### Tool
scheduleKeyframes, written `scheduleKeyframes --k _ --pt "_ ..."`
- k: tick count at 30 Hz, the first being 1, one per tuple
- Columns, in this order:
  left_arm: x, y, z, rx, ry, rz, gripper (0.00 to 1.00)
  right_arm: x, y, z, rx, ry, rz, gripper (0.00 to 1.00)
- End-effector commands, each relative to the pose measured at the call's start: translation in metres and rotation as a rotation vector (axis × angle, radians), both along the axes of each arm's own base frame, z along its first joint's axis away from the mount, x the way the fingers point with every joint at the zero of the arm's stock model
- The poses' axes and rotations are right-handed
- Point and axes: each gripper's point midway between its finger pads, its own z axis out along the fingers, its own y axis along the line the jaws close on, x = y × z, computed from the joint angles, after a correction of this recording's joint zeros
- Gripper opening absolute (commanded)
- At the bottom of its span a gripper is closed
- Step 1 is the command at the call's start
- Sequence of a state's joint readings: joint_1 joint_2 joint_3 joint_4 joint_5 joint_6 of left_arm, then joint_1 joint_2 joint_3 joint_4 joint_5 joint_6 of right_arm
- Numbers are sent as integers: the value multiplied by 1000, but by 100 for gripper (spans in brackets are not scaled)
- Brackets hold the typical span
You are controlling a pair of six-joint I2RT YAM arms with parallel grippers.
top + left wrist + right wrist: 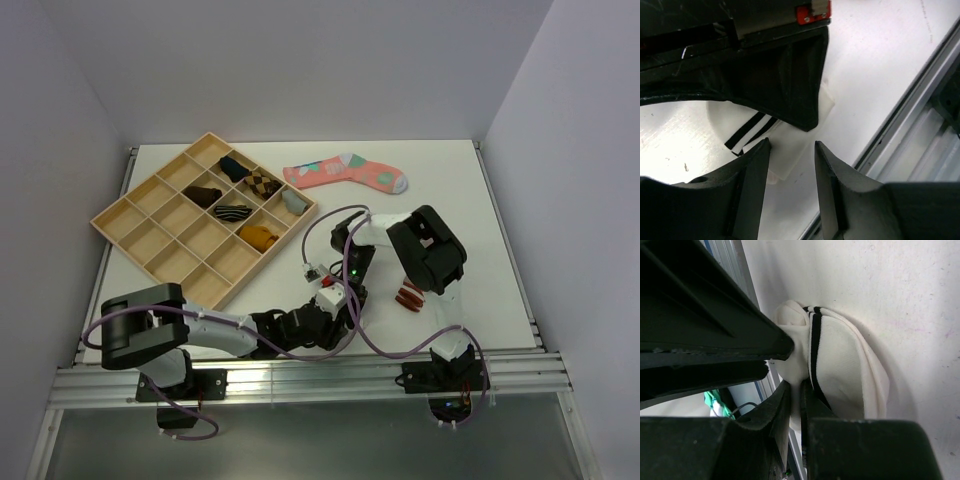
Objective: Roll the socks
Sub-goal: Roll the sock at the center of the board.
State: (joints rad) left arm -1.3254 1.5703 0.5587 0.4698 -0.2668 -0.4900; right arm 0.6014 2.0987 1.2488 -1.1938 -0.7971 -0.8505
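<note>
right gripper [799, 390] is clenched on the white sock [845, 365] — a fold of the fabric is nipped between its two fingers, and the rest bulges out past them onto the table [910, 300], dark stripes running across it. left gripper [792, 150] is released: its jaws stand apart with nothing pinched, the tips over the sock's striped cuff and pale edge, and the right gripper's black body sits just across from it. from the top camera i see both grippers meeting near the front middle of the table, close to the rail [330, 385], the sock mostly hidden beneath them. brown sock [408, 297] lies bunched with its red stripes showing, on the table under the right arm — apart from the white one. farther back sit the tray [150, 235] and the pink sock [350, 172]
</note>
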Motion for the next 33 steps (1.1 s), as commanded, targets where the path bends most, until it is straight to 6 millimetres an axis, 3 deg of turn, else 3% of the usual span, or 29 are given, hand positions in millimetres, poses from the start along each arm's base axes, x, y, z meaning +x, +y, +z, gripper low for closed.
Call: scheduleKeyframes --k 1,7,10,14,15,18,21,25,33 --pt "12 -7 6 -13 -27 6 46 18 -10 -25 -38 -104 63 7" --pt "18 -8 -1 5 -30 14 45 17 -11 -27 -42 -98 63 7" --pt "16 -10 -9 19 -12 3 39 17 -12 -27 -44 -99 63 7" --pt "11 -11 -19 38 20 -8 22 18 -11 -27 -42 -116 53 7" --pt "11 -11 -20 39 28 -7 13 18 -12 -27 -43 -122 51 8" --pt "5 -10 -28 57 70 -19 0 23 -9 -27 -40 -174 28 20" --pt "-1 -5 -42 99 117 -19 0 33 -2 -25 -16 -245 -10 35" --pt "-5 4 -58 133 171 22 0 53 5 -10 -15 -361 -110 45" --pt "-6 14 -59 91 249 65 0 86 -12 26 25 -481 -248 50"
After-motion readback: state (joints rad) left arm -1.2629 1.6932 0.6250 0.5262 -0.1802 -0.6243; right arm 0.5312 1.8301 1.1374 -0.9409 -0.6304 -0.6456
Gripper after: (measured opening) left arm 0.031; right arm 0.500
